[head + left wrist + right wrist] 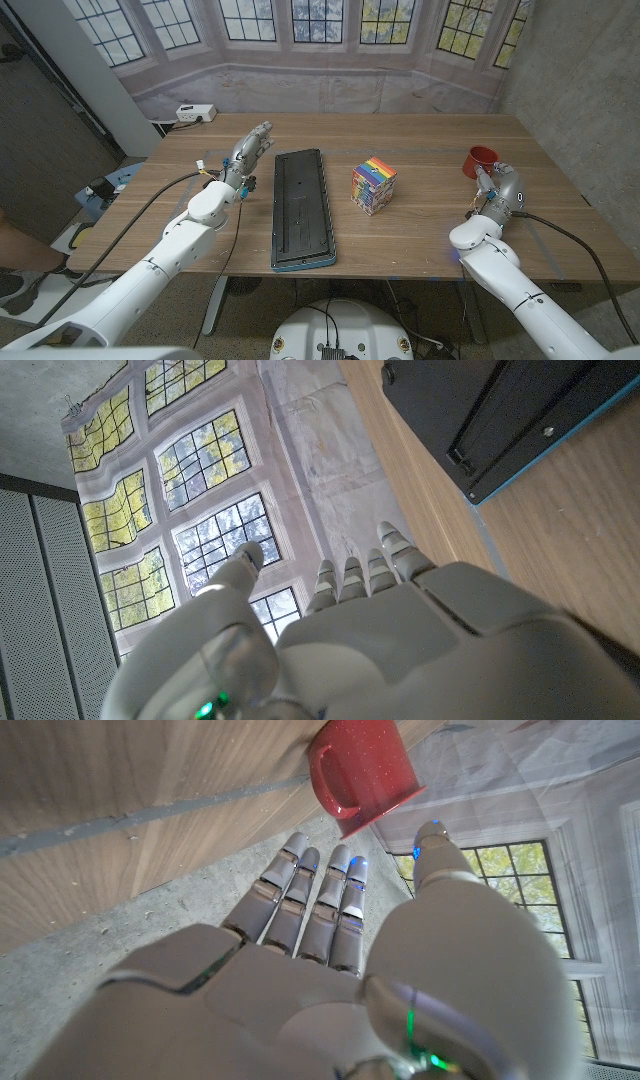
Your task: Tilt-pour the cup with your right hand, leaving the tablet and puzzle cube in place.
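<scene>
A red cup (pixel 481 159) stands upright near the table's right side; the right wrist view shows the cup (pixel 359 772) with its handle. My right hand (pixel 497 189) is just in front of it, fingers partly curled, holding nothing, with its fingertips (pixel 322 855) short of the cup. A dark tablet (pixel 302 207) with a blue edge lies lengthwise in the middle, its corner (pixel 500 420) in the left wrist view. The rainbow puzzle cube (pixel 373 185) stands to the tablet's right. My left hand (pixel 247 155) is beside the tablet's far left corner, fingers extended, empty.
A white power strip (pixel 196 113) sits at the table's far left corner. Bare wood lies between the cube and the cup. The table's right edge (pixel 560 170) runs close to my right hand. A window backdrop hangs behind the table.
</scene>
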Tool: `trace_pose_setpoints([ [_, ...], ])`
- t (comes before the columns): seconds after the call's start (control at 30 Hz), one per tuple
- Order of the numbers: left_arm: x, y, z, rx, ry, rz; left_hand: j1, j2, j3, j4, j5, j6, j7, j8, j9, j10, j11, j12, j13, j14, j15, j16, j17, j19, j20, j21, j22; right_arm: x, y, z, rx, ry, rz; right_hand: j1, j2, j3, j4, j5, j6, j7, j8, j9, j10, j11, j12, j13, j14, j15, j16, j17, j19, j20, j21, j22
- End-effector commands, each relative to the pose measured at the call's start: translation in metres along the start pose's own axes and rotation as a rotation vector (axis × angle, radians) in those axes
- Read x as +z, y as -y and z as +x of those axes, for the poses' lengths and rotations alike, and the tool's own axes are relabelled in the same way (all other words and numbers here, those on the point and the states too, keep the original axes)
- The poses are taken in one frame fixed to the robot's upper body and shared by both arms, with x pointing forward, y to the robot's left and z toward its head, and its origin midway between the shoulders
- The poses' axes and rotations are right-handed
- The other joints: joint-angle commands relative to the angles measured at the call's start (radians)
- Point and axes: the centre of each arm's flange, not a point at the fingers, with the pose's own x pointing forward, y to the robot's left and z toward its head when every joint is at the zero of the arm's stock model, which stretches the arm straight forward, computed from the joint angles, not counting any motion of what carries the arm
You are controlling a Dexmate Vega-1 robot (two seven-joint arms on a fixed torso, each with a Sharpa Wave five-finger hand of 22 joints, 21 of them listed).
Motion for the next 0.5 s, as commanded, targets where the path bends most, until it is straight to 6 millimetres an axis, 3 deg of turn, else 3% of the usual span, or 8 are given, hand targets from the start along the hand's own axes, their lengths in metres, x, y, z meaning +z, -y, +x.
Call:
trace_pose_setpoints([
  [0.03, 0.0003, 0.0006, -0.0047, 0.003, 0.002, 0.0, 0.011, 0.002, 0.0, -0.006, 0.006, 0.005, -0.001, -0.001, 0.002, 0.003, 0.006, -0.001, 0.004, 0.002, 0.0, 0.0, 0.002, 0.0, -0.003, -0.002, 0.004, -0.0043, -0.0143, 0.006, -0.03, -0.026, -0.052, 0.008, -0.004, -0.005, 0.003, 0.008, 0.017, -0.002, 0.004, 0.005, 0.016, -0.002, 0.006, 0.003, 0.012, -0.089, 0.006, 0.002, -0.002, -0.009, -0.001, 0.003],
  [0.5, 0.0011, 0.0021, -0.0083, 0.004, 0.002, 0.0, 0.016, 0.002, -0.002, -0.013, 0.006, 0.008, -0.001, 0.0, 0.002, 0.005, 0.008, -0.002, 0.004, 0.002, 0.001, 0.0, 0.002, 0.002, -0.005, -0.002, 0.004, -0.0046, -0.024, 0.0087, -0.052, -0.042, -0.09, 0.029, -0.007, -0.013, 0.007, 0.015, 0.081, -0.007, 0.012, 0.005, 0.08, -0.015, 0.015, 0.004, 0.045, -0.111, 0.012, 0.003, 0.019, -0.034, 0.006, 0.004],
])
